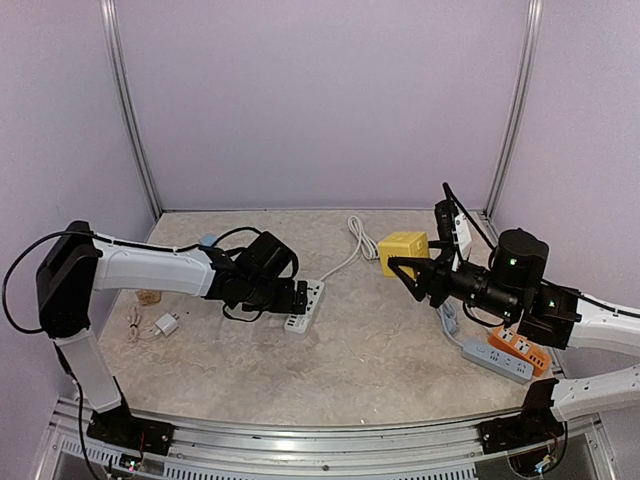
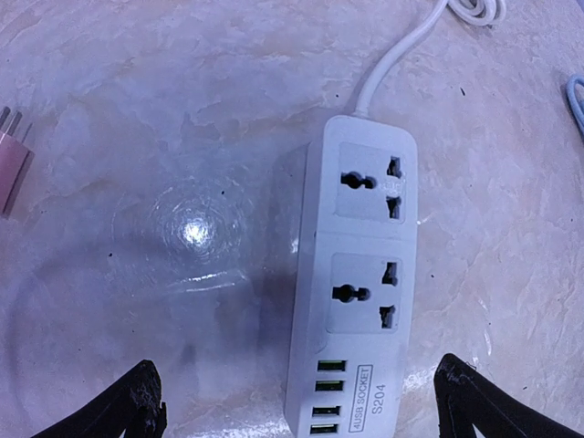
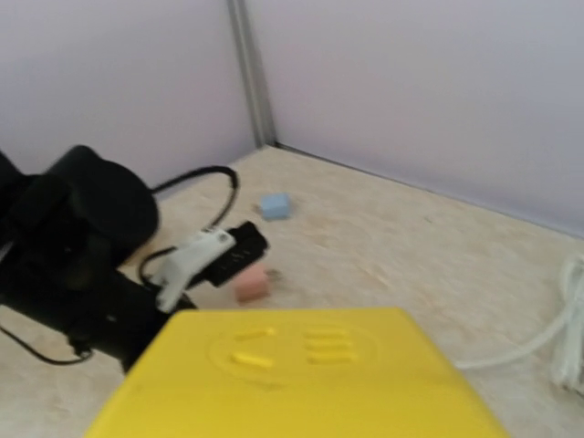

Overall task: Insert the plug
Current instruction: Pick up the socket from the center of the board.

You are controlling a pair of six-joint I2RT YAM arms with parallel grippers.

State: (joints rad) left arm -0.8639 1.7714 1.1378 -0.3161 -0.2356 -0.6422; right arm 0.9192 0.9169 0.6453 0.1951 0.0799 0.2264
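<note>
A white power strip [image 1: 306, 304] lies left of centre on the table, with two sockets and several USB ports facing up [image 2: 365, 274]. My left gripper [image 1: 297, 299] hovers just over its USB end. Its black fingertips [image 2: 141, 406] stand wide open on either side of the strip, touching nothing [image 2: 299, 401]. A yellow cube-shaped plug [image 1: 403, 249] is held above the table at the right. My right gripper [image 1: 412, 274] is shut on it. In the right wrist view the cube's slotted face [image 3: 301, 351] fills the lower frame and hides the fingers.
A grey strip [image 1: 497, 360] and an orange strip [image 1: 521, 350] lie under the right arm. A white adapter [image 1: 165, 325] sits at the left and a pink plug [image 2: 11, 164] beside the white strip. A white cable [image 1: 352, 238] runs toward the back wall.
</note>
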